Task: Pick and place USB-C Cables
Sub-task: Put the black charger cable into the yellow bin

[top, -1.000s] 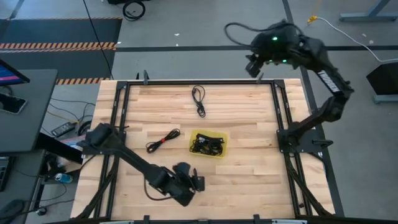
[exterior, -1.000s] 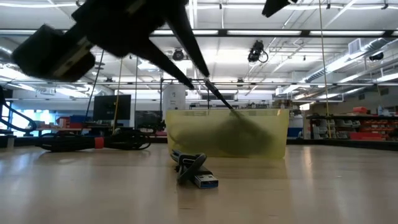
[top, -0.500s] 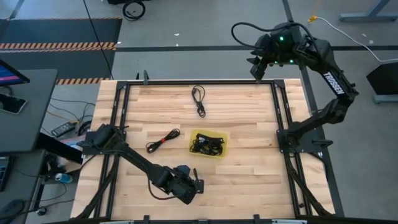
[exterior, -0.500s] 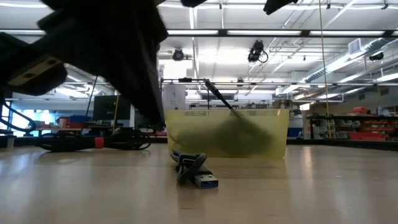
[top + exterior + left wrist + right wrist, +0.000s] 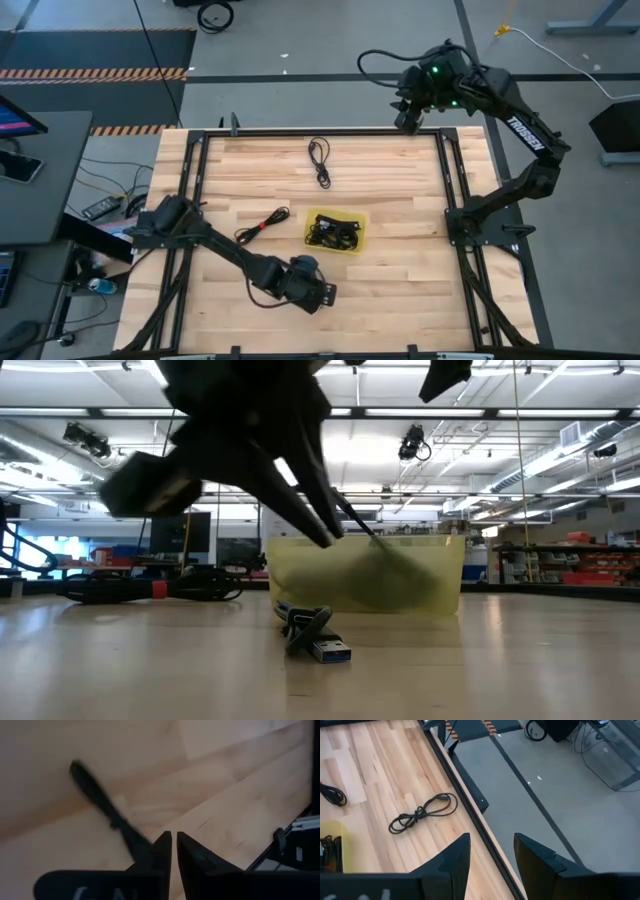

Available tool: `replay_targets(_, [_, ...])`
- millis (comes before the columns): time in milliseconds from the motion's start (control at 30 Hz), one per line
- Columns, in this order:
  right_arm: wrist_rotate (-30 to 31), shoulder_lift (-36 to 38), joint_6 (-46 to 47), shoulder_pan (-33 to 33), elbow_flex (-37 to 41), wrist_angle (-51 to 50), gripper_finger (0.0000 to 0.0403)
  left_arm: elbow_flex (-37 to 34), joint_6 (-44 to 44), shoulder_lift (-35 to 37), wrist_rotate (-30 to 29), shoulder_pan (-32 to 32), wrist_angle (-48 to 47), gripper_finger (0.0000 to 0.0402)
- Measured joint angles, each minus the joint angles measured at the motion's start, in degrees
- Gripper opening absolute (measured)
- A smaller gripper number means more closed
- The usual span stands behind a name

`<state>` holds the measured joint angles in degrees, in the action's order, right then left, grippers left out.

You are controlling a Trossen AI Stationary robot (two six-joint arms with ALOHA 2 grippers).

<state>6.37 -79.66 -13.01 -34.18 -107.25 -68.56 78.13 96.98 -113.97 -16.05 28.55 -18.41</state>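
On the wooden tabletop, a short black cable with a red tie lay left of the yellow bin, which held a tangle of black USB-C cables, and another coiled cable lay apart near the far edge. The left claw hung low over the near part of the tabletop, its fingers nearly touching with nothing seen between them. The right claw hovered past the far right edge, its fingers parted and empty.
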Motion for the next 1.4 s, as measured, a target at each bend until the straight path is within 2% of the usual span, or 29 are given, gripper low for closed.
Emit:
replay_targets(100, [0.0, 0.0, -0.5, 0.0, 0.2, 0.0, 0.0158, 0.0, -4.4, 0.0, 0.0, -1.4, 1.4, 0.0035])
replay_targets(367, [0.0, 0.0, -1.1, 0.0, 0.2, -0.1, 0.0158, 0.0, -8.8, 0.0, 0.1, -3.1, 2.4, 0.0036])
replay_targets(600, [0.0, 0.0, -2.2, 0.0, 0.2, -0.1, 0.0158, 0.0, -8.1, 0.0, 5.7, -3.1, -1.8, 0.0042])
replay_targets(733, [0.0, 0.0, -2.2, 0.0, 0.2, -0.1, 0.0158, 0.0, -7.3, 0.0, 8.6, -2.5, -4.3, 0.0073])
replay_targets(900, [0.0, 0.0, -2.4, 0.0, 0.2, -0.1, 0.0158, 0.0, -4.1, 0.0, 9.3, -1.9, -8.8, 0.0133])
replay_targets(1133, [0.0, 0.0, -2.9, 0.0, 0.2, -0.1, 0.0158, 0.0, -1.6, -0.2, 9.3, -2.6, -8.1, 0.0202])
replay_targets(1400, [0.0, 0.0, -3.7, 0.0, 0.2, -0.1, 0.0158, 0.0, -0.5, -0.3, 9.3, -4.2, -7.4, 0.0223])
